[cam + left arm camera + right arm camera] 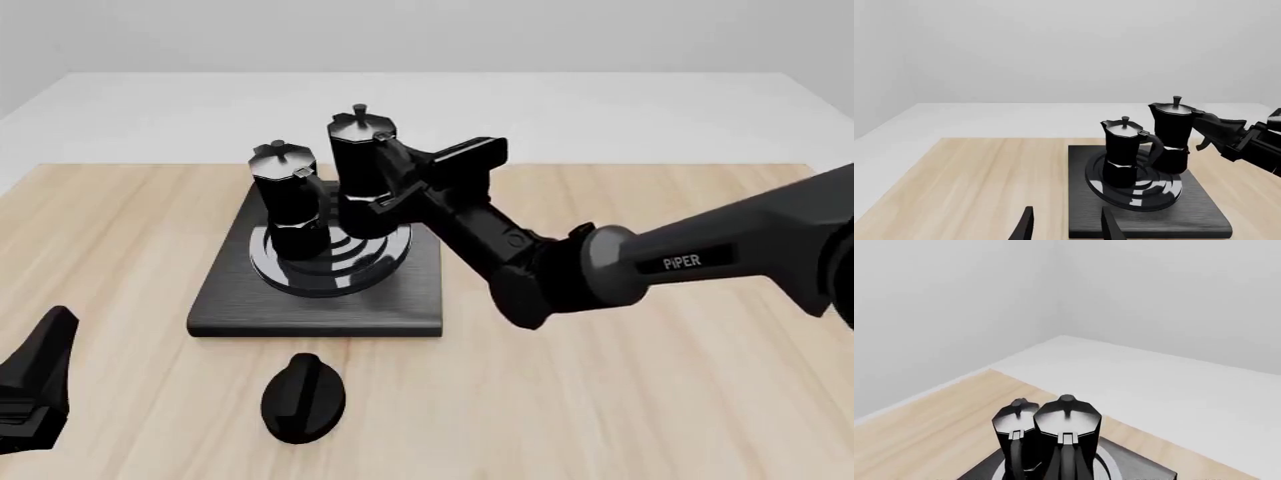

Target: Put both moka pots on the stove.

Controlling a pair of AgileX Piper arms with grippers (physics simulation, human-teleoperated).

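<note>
The stove (230,300) lies left of the table's middle, also seen in the left wrist view (1154,220). One moka pot (284,205) (1123,152) stands free on the burner rings. The second moka pot (363,170) (1175,135) is close beside it, to the right and a little farther back. My right gripper (400,185) (1202,134) is shut on its handle side. I cannot tell whether its base touches the burner. Both pots fill the bottom of the right wrist view, the held one (1067,440) nearer. My left gripper (1067,227) (40,380) is open and empty, near the table's front left corner.
A flat oval black knob (304,397) lies on the wood just in front of the stove. My right arm (667,265) crosses the table from the right edge toward the stove. Bare wood (641,400) stretches right of the stove.
</note>
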